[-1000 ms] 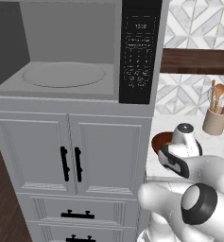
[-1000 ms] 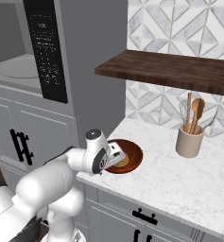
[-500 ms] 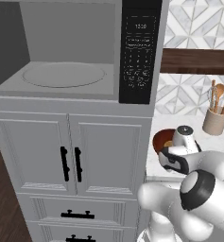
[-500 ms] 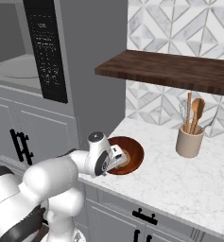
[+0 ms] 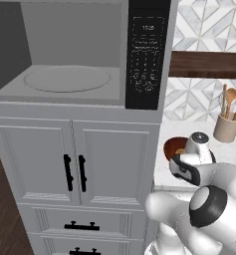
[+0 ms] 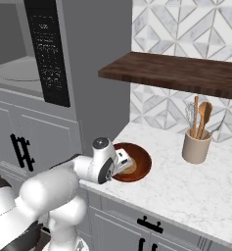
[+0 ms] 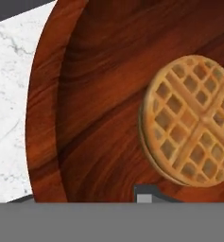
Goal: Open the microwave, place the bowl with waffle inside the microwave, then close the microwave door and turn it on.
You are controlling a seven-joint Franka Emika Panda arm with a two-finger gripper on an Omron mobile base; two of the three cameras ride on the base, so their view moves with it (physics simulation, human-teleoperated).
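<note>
Your microwave (image 5: pixel 84 55) stands open, its cavity and turntable (image 5: pixel 67 78) bare, so the way in is ready and the bowl (image 6: pixel 135 162) is the step in hand. The bowl is at the marble counter (image 6: pixel 186 188) just right of the microwave, with the waffle (image 7: pixel 191 120) lying flat inside it, off to one side of the well. Your gripper (image 6: pixel 123 162) is low at the bowl's near rim, with one finger inside the wall and one outside. I cannot tell whether the fingers are spread or closed; the hand view shows just a sliver of a tip. The spoon cup (image 6: pixel 196 146) stands well apart.
</note>
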